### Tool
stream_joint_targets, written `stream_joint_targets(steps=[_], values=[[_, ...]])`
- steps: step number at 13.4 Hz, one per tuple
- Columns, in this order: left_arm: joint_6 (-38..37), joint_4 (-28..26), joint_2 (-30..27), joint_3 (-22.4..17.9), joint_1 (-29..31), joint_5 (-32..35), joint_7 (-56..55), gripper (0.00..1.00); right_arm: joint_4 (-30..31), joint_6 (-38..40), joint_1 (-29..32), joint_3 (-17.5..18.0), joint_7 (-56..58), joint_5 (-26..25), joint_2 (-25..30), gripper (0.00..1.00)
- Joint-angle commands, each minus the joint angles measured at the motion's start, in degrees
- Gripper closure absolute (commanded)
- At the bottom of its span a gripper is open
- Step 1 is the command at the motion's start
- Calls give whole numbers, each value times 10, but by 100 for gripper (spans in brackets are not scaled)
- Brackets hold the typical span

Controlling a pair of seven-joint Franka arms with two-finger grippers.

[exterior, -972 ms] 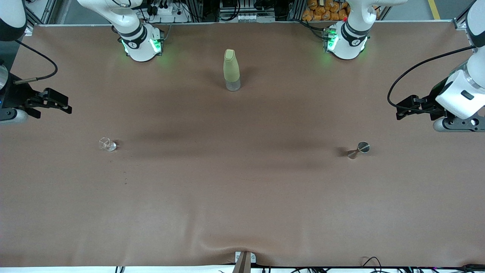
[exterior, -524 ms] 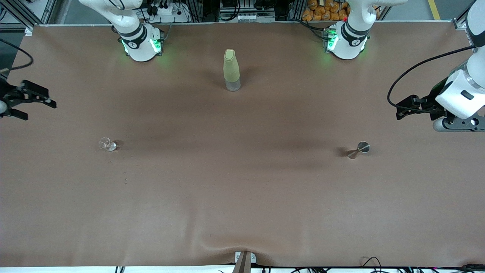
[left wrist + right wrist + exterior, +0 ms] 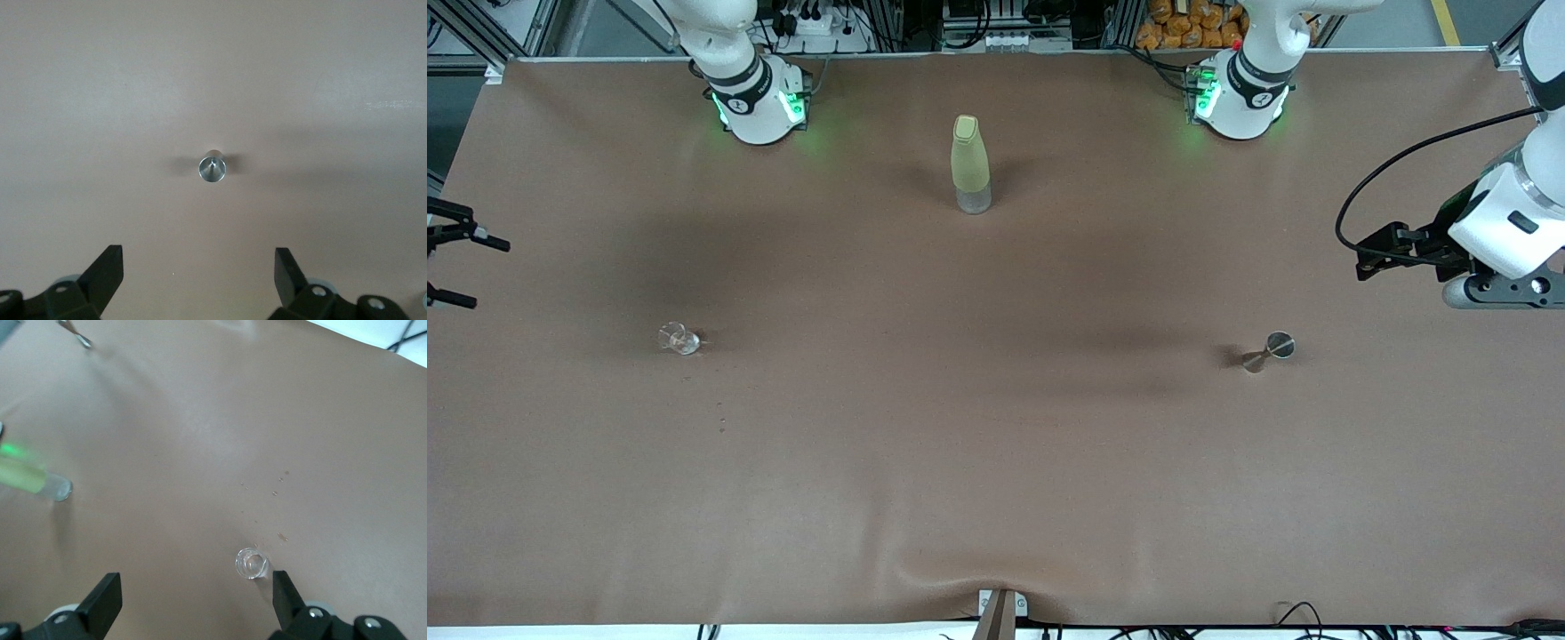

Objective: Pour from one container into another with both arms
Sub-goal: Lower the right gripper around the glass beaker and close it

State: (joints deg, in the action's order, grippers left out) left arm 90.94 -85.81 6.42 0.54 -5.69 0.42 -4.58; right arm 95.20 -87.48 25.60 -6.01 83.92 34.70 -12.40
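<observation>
The tiny clear glass cup (image 3: 679,339) stands upright toward the right arm's end of the table. In the right wrist view the glass cup (image 3: 251,563) shows from above, close to one finger but apart from it. My right gripper (image 3: 467,269) (image 3: 197,597) hangs open and empty over the table's edge at that end. The silvery hourglass measuring cup (image 3: 1272,349) stands toward the left arm's end. My left gripper (image 3: 1371,258) (image 3: 199,267) hovers open and empty above the table, with the measuring cup (image 3: 212,168) well ahead of its fingertips.
A tall yellow-green bottle (image 3: 970,164) (image 3: 33,482) stands mid-table, farther from the front camera than both cups. The brown cloth (image 3: 996,444) has a wrinkle at its front edge. A few small specks (image 3: 280,487) lie on the cloth by the glass cup.
My right gripper has drawn away toward the right arm's end of the table, now mostly past the view's edge. The left arm, both cups and the bottle have not moved.
</observation>
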Motion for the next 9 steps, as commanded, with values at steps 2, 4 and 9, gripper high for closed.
stream_joint_targets(steps=[2, 4, 9], values=[[-10, 6, -4, 2, 2, -9, -7, 0, -12, 19, 43, 9, 209, 74, -83, 0], [-10, 6, -4, 2, 2, -9, -7, 0, -12, 19, 57, 9, 276, 113, -127, 0], [-10, 6, -4, 2, 2, -9, -7, 0, -13, 49, 73, 10, 452, 200, -244, 0]])
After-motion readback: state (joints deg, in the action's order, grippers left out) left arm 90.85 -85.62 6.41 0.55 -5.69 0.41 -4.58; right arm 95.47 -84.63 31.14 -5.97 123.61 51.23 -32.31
